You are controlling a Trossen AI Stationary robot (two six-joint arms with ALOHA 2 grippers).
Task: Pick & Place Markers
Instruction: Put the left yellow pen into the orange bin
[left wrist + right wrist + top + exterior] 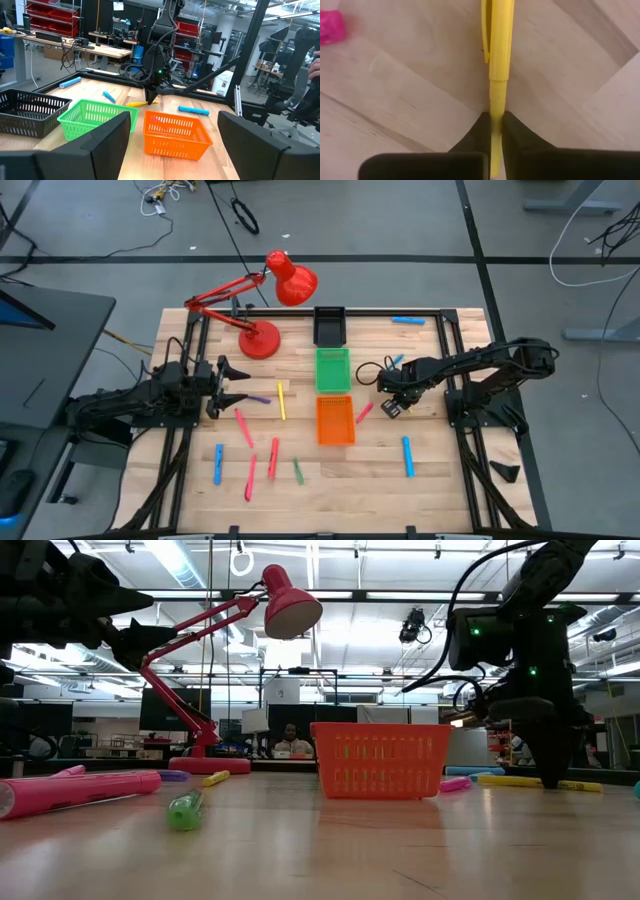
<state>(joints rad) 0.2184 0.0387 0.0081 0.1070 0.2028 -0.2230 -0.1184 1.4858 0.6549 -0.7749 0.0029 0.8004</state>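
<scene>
No legible text, label, brand, number or sign appears in any view. The markers, the trays and the lamp show no readable print. Items in the room beyond the tabletop are too small to read.

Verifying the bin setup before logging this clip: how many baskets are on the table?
3, in one line down the table's middle in the high view: black basket at the top end, green basket in the middle, orange basket at the bottom end. None appears hidden.

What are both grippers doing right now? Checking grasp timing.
Left gripper: open, empty.
Right gripper: shut on the yellow marker.
</scene>
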